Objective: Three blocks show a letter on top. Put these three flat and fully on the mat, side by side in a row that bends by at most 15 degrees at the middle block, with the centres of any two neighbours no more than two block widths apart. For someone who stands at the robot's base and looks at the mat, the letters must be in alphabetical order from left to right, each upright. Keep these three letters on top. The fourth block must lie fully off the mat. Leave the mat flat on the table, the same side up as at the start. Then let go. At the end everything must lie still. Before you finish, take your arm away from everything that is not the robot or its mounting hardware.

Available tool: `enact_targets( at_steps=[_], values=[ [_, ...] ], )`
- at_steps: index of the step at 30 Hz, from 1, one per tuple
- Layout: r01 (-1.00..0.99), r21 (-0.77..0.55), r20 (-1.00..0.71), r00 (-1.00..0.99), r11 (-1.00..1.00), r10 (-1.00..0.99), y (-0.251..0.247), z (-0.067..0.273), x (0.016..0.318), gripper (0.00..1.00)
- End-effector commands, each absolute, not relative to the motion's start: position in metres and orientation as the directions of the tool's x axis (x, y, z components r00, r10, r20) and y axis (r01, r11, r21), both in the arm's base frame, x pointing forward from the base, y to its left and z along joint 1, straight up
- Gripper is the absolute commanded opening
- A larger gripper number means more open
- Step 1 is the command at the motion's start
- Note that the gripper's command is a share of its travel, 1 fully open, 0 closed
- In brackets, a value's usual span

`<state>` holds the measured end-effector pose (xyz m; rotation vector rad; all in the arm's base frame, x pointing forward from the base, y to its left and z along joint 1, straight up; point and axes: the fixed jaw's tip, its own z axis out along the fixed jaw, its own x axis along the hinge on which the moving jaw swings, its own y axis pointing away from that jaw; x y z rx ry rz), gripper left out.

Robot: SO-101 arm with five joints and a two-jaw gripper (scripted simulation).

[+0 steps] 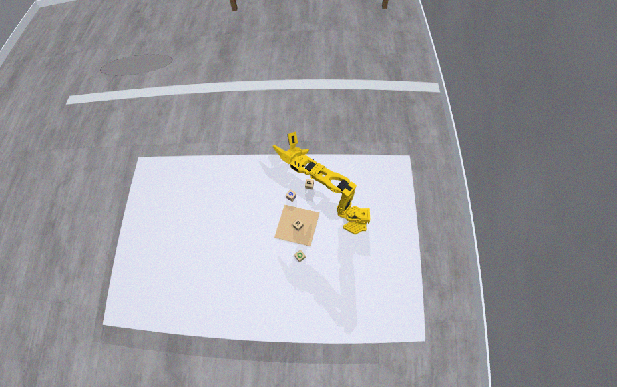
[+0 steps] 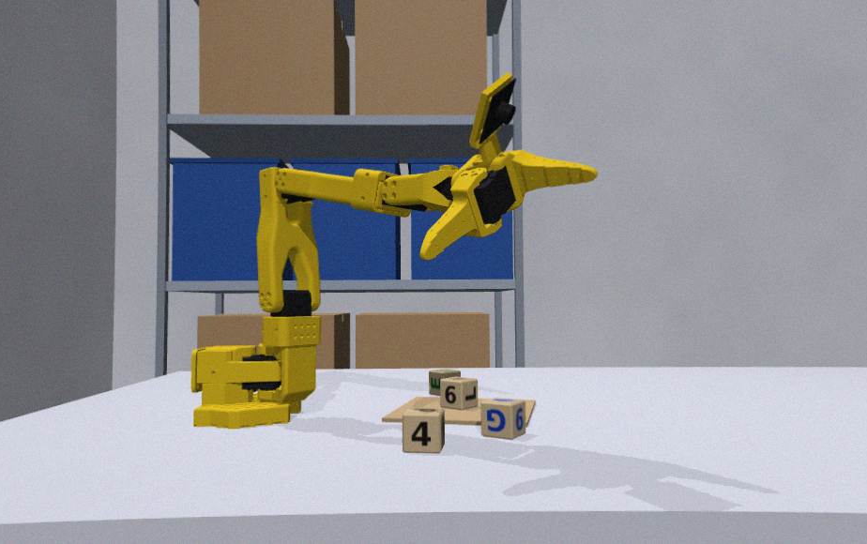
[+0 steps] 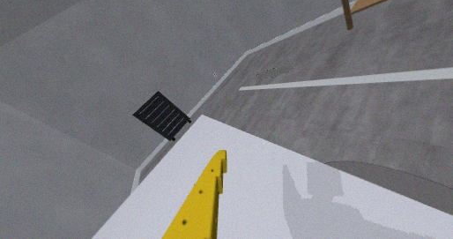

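My gripper (image 1: 290, 148) (image 2: 511, 215) is open and empty, raised high beyond the P block. One finger shows in the wrist view. The R block (image 1: 297, 224) (image 2: 459, 393) sits turned at an angle near the middle of the tan mat (image 1: 283, 231) (image 2: 419, 403). The P block (image 1: 309, 183) (image 2: 423, 430) lies off the mat, its letter turned sideways in the top view. A block with a blue 6 or 9 on top (image 1: 291, 195) (image 2: 502, 418) lies just off the mat's upper edge. A block with a green O-like letter (image 1: 300, 255) (image 2: 444, 382) lies off the opposite edge.
The robot's base (image 1: 356, 216) (image 2: 248, 385) stands on the white table (image 1: 181, 240) (image 2: 693, 418), to the right of the mat in the top view. The forearm passes above and beside the P block. Shelves with boxes stand behind the table in the exterior view.
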<state>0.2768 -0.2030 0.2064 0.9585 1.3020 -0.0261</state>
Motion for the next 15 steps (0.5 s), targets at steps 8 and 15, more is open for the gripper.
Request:
enact_targets(
  at_steps=[8, 15],
  values=[
    [0.415, 0.571, -0.803, 0.462, 0.708, 0.377, -0.196, 0.27, 0.267, 1.0],
    [0.381, 0.562, -0.79, 0.51, 0.734, 0.34, -0.188, 0.293, 0.258, 1.0]
  ],
)
